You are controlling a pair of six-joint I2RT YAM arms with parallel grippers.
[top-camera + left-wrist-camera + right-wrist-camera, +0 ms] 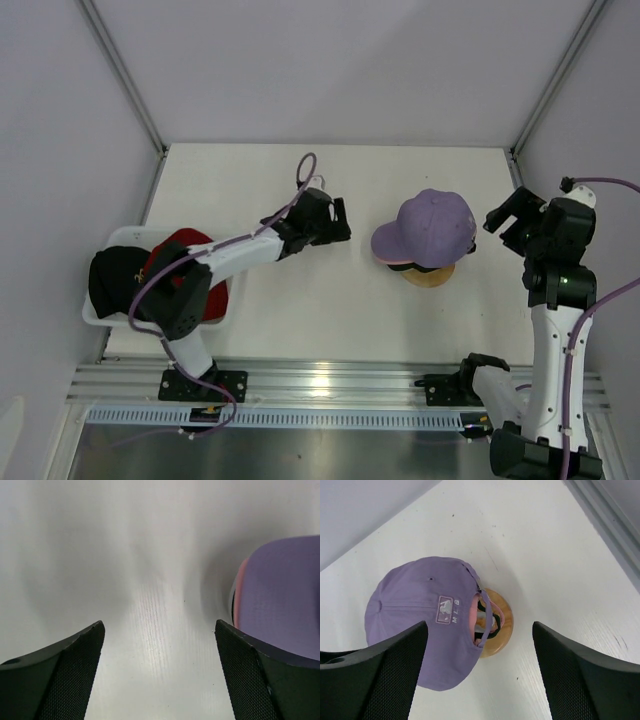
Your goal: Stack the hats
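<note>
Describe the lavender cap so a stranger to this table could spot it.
On the white table, right of centre, stands a round wooden stand. The lavender cap tops the pile on it, over a pink cap. The red cap and black cap lie in the white basket at the left edge.

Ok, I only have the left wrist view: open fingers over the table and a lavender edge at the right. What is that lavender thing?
Observer: It is the lavender cap, perched over a round wooden stand whose rim shows below it in the top view.
Operator: Any hats not yet stacked?
Observer: Yes, a red cap and a black cap lie in the white basket on the left.
Operator: And the other arm?
Observer: The right gripper is open, just right of the lavender cap and apart from it.
</note>
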